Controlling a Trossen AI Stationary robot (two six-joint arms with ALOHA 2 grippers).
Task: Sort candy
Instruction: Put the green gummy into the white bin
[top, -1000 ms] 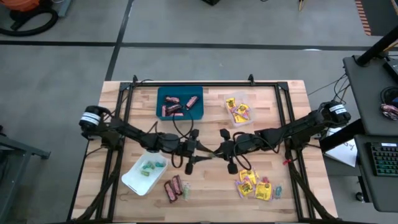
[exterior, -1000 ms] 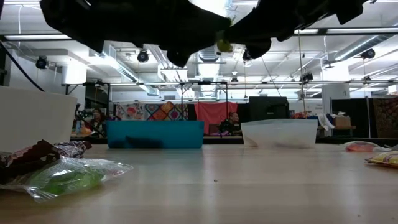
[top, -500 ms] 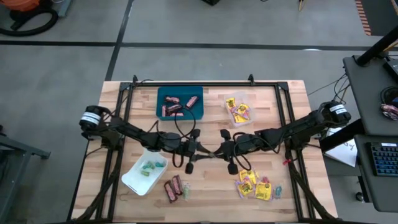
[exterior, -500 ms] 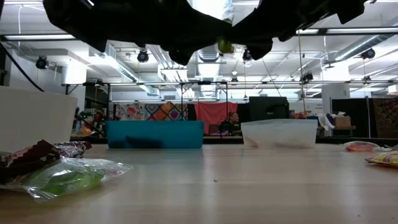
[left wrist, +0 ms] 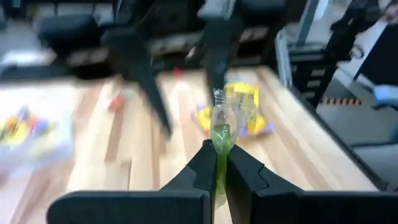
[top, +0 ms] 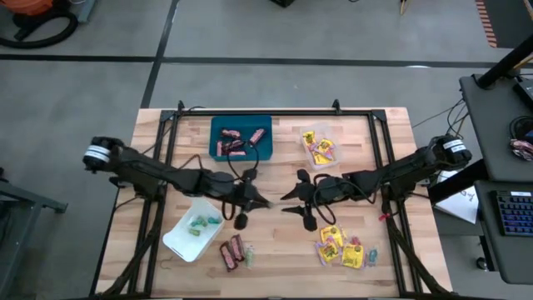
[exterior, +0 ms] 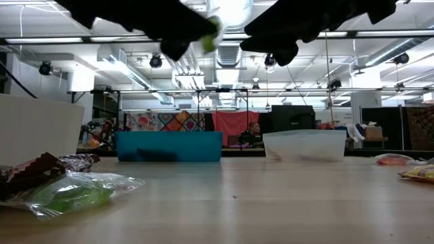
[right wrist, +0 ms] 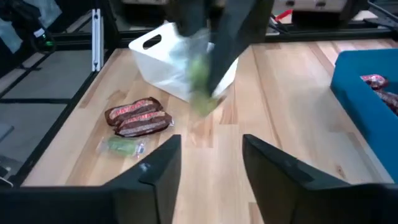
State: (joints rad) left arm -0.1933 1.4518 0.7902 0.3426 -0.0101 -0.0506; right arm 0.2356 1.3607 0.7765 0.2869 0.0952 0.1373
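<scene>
High over the table's middle, my left gripper [left wrist: 219,151] is shut on a green sweet [left wrist: 219,134] in a clear wrapper. It also shows in the high view [top: 266,202]. Facing it, my right gripper [right wrist: 210,143] stands open with nothing between its fingers, just short of the sweet [right wrist: 199,78]. Brown-red bars lie in the blue tray [top: 218,125], yellow packets in the clear tray [top: 331,160], and pastel sweets in the white tray [top: 179,242]. My left gripper pinches the green sweet between its two fingers. The wrapper's clear free end [left wrist: 221,113] sticks out beyond the fingertips. The fingers come nearly level from the table's left. The sweet [exterior: 211,34] is lifted well clear of the table.
Loose brown-red bars [top: 231,252] and a green sweet [top: 250,256] lie at the near edge, left of centre. Yellow packets and pastel sweets [top: 341,248] lie near right. A black frame [top: 275,112] borders the tabletop. Bare wood lies under the grippers.
The green sweet has passed from my right gripper to my left. My right gripper has opened and let go, staying where it was. My left gripper has taken hold of the sweet and drawn back up and toward the table's left edge with it.
</scene>
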